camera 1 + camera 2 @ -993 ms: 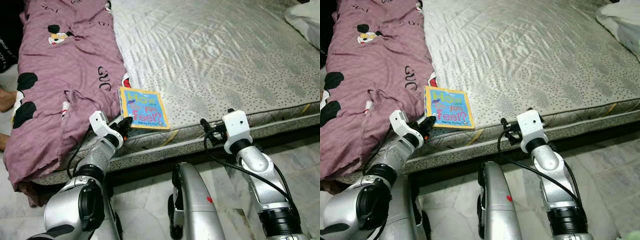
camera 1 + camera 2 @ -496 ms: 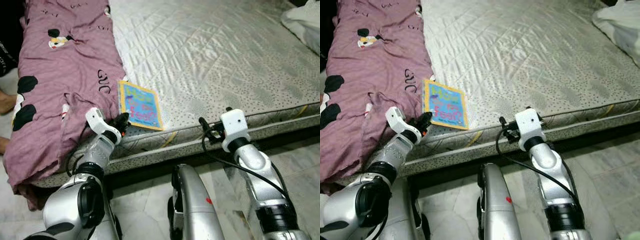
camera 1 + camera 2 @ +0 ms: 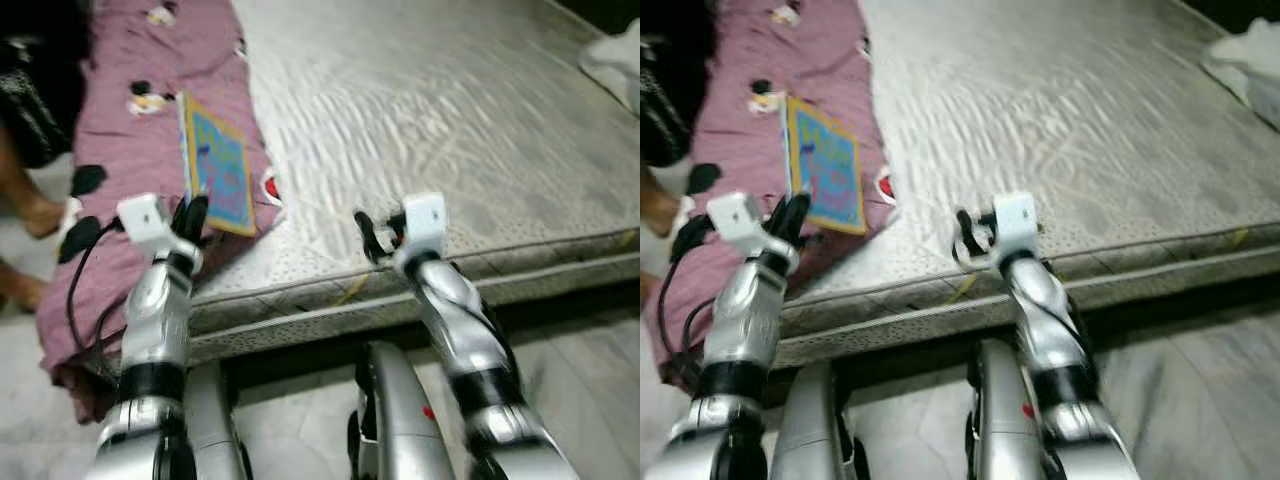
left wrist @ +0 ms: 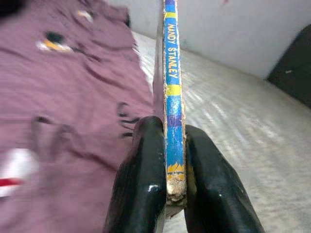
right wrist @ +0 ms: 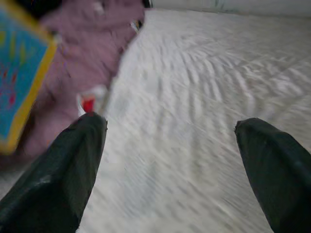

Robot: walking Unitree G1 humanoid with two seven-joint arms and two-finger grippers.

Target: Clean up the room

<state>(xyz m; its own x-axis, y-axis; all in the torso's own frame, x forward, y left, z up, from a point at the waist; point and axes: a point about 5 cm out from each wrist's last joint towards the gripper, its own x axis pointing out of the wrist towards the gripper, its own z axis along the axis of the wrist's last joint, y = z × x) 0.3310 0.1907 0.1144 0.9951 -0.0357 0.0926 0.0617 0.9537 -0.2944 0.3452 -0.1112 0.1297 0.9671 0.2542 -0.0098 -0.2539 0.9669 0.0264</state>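
Note:
My left gripper (image 3: 190,215) is shut on the lower edge of a blue children's book (image 3: 217,163) with a yellow border. The book is lifted upright off the bed, over the purple blanket (image 3: 130,110). In the left wrist view the book's spine (image 4: 171,73) stands clamped between the two black fingers (image 4: 141,184). My right gripper (image 3: 368,235) is open with nothing in it, hovering at the near edge of the grey quilted mattress (image 3: 450,130). The right wrist view has its fingers (image 5: 58,179) wide apart over the mattress, with the book (image 5: 19,82) off to one side.
A person's bare legs (image 3: 25,215) stand on the floor left of the bed. White bedding (image 3: 615,60) lies at the far right of the mattress. The bed's front edge (image 3: 400,290) runs across just ahead of me, with pale tiled floor (image 3: 590,400) below.
My left gripper has lifted the book off the mattress and swung it left, upright over the purple blanket. The camera has shifted and the picture is blurred. The right gripper stays open.

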